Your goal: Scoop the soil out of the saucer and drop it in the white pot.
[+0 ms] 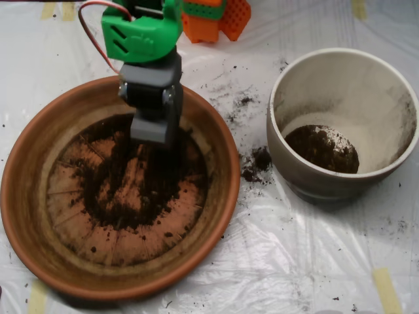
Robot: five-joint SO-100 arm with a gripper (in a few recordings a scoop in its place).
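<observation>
The terracotta saucer (pixel 26 203) lies at the left, wide and shallow, with radial ridges on its bottom. Dark soil (pixel 141 190) is spread thinly across its middle, with bare orange patches showing through. My grey scoop (pixel 154 131) hangs over the saucer's upper part, its lower end above the soil near the back of the dish, under a green arm segment (pixel 141 33). The white pot (pixel 308 176) stands at the right. A small heap of soil (pixel 322 148) rests on its dusty bottom.
Spilled soil (pixel 256 163) lies on the clear plastic sheet between saucer and pot, with finer crumbs further up. An orange part (pixel 216 19) sits at the top edge. Tape strips (pixel 386 288) hold the sheet down.
</observation>
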